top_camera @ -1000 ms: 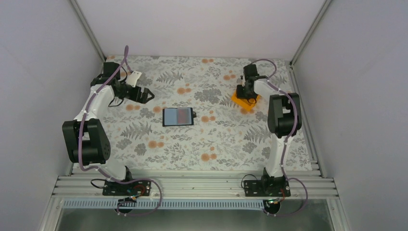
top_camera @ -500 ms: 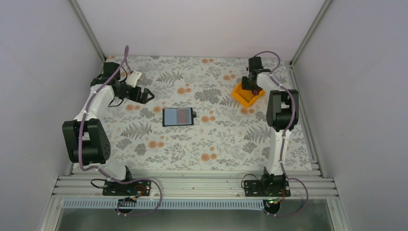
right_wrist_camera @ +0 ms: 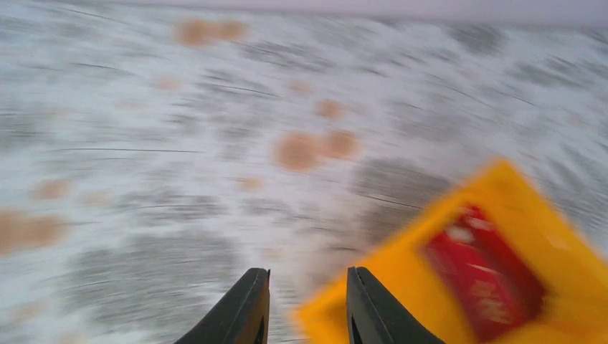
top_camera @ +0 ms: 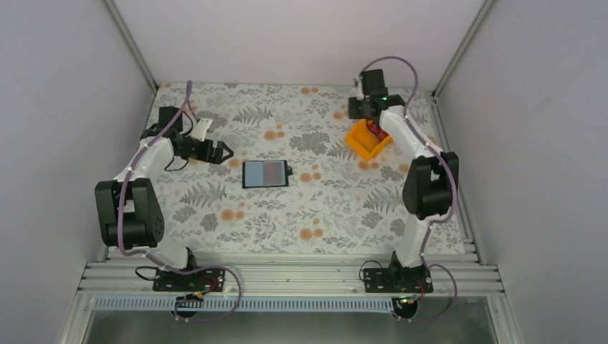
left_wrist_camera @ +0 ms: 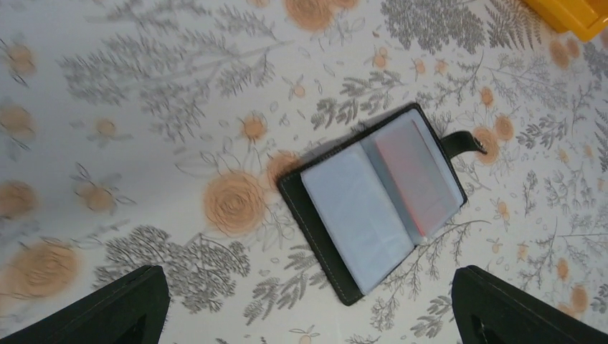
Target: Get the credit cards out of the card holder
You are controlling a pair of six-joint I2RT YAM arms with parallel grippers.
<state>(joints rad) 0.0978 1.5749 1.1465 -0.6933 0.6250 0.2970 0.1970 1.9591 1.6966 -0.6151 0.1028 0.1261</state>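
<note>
The card holder [top_camera: 265,173] lies open on the floral table; in the left wrist view the card holder [left_wrist_camera: 358,215] shows grey-blue pockets with a red credit card [left_wrist_camera: 416,175] still in the right one. My left gripper [top_camera: 224,152] hovers just left of it, its jaws wide open and its fingertips [left_wrist_camera: 122,308] at the frame's bottom corners. Another red credit card [right_wrist_camera: 484,279] lies inside the orange bin [right_wrist_camera: 516,186]. My right gripper [right_wrist_camera: 307,304] is above the bin's far-left edge, jaws parted with nothing between them. That view is blurred by motion.
The orange bin [top_camera: 362,145] stands at the back right with the red card [top_camera: 374,130] in it. Grey walls and metal posts close in the table on three sides. The arm bases sit on the rail at the near edge.
My right gripper has risen and pulled back from the bin toward the far wall, and its jaws have parted, leaving a red card in the bin. My left gripper has shifted slightly nearer the holder.
</note>
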